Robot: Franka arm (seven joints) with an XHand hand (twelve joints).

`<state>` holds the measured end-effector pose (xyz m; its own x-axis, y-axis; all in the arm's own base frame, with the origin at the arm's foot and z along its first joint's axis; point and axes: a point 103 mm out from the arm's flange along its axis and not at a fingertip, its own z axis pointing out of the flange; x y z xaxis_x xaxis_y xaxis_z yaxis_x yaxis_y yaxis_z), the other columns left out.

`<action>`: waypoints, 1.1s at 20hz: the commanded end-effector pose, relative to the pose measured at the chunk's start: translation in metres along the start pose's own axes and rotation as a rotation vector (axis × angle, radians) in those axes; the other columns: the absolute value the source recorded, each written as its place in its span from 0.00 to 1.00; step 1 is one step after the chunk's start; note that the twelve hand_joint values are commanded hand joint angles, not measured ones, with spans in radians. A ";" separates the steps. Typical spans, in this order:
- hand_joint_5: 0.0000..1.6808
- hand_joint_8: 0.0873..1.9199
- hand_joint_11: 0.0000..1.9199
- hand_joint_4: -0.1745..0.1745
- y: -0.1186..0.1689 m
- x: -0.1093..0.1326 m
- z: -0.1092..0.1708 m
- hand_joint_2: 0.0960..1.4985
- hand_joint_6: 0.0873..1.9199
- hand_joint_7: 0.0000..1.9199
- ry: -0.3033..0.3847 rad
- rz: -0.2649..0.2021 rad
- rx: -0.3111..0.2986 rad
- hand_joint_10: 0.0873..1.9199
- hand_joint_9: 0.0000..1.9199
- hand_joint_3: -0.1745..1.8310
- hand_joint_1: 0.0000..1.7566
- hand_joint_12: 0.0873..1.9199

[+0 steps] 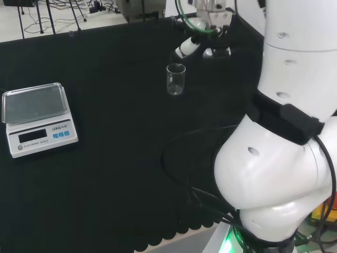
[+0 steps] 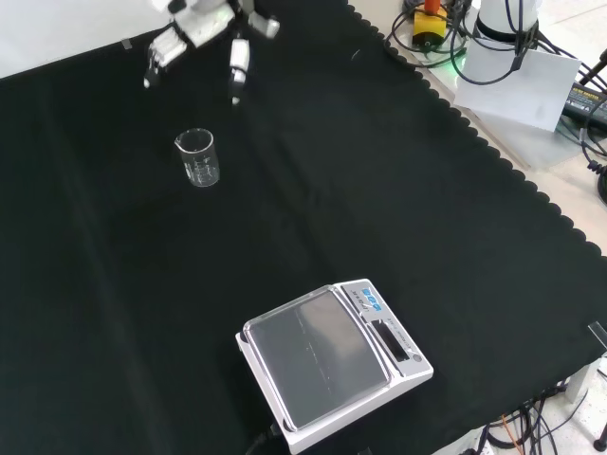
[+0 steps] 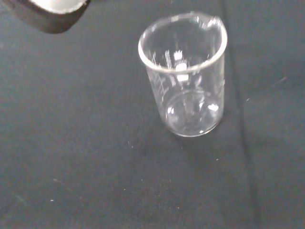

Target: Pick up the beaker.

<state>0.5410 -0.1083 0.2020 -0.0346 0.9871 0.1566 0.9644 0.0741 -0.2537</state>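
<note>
A small clear glass beaker [image 1: 176, 79] stands upright and empty on the black cloth. In the front view the beaker [image 2: 197, 157] sits near the top left, and in the wrist view the beaker [image 3: 185, 81] is close and large. The black and white hand [image 1: 202, 43] hovers beyond and to the right of the beaker in the head view, apart from it. In the front view the hand [image 2: 203, 30] hangs above the beaker with its fingers [image 2: 238, 68] straight and spread, holding nothing. A blurred tip of the hand [image 3: 55, 12] shows in the wrist view.
A white electronic scale [image 1: 38, 117] with a clear tray stands at the left in the head view; the scale [image 2: 330, 362] is near the front edge in the front view. The arm's white links [image 1: 284, 126] stand at the right. Black cables [image 1: 179, 158] lie on the cloth.
</note>
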 end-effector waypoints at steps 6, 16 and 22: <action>0.00 0.27 0.00 0.59 0.078 -0.019 0.067 0.48 0.00 0.00 0.079 -0.048 0.047 0.43 0.03 0.16 0.41 0.54; 0.00 0.27 0.00 0.60 0.078 -0.026 0.098 0.48 0.00 0.00 0.077 -0.032 0.110 0.43 0.03 0.16 0.41 0.54; 0.00 0.28 0.00 0.59 0.078 -0.024 0.106 0.49 0.00 0.00 0.081 -0.032 0.105 0.43 0.03 0.16 0.42 0.54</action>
<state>0.5913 -0.1129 0.0810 -0.0422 0.9699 0.2397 0.9284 0.1267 -0.3493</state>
